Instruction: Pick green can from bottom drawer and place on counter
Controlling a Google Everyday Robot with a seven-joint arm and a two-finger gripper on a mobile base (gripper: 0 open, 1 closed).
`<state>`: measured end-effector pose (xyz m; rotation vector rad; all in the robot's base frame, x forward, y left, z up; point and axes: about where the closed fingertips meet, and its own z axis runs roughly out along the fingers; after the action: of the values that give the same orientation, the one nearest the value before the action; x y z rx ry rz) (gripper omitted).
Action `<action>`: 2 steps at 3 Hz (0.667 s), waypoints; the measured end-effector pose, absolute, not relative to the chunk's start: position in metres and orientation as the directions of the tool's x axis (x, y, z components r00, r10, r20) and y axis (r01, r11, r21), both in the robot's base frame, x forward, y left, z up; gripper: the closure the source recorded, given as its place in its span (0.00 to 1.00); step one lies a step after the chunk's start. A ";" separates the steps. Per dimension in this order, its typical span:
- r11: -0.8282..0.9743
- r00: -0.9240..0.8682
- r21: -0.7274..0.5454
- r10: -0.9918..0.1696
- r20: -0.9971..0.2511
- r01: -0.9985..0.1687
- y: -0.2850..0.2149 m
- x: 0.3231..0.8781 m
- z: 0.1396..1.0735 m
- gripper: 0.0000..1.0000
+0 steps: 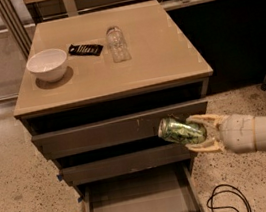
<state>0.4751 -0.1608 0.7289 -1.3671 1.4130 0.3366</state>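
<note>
arm (259, 132): white, rounded segs | claw (197, 132): cream fingers, lower right

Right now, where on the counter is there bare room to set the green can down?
The counter is bare right of the clear jar and along its front edge. The back left is crowded: white bowl, black packet, jar. The pincer holds the green can in front of the drawers.
</note>
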 end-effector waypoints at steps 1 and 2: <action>0.269 0.315 -0.518 -0.546 -0.776 -0.812 -0.163 0.479 0.799 1.00; 0.214 0.358 -0.603 -0.637 -0.683 -0.768 -0.144 0.487 0.879 1.00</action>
<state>0.4870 -0.1441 0.8795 -1.4838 1.3393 0.1453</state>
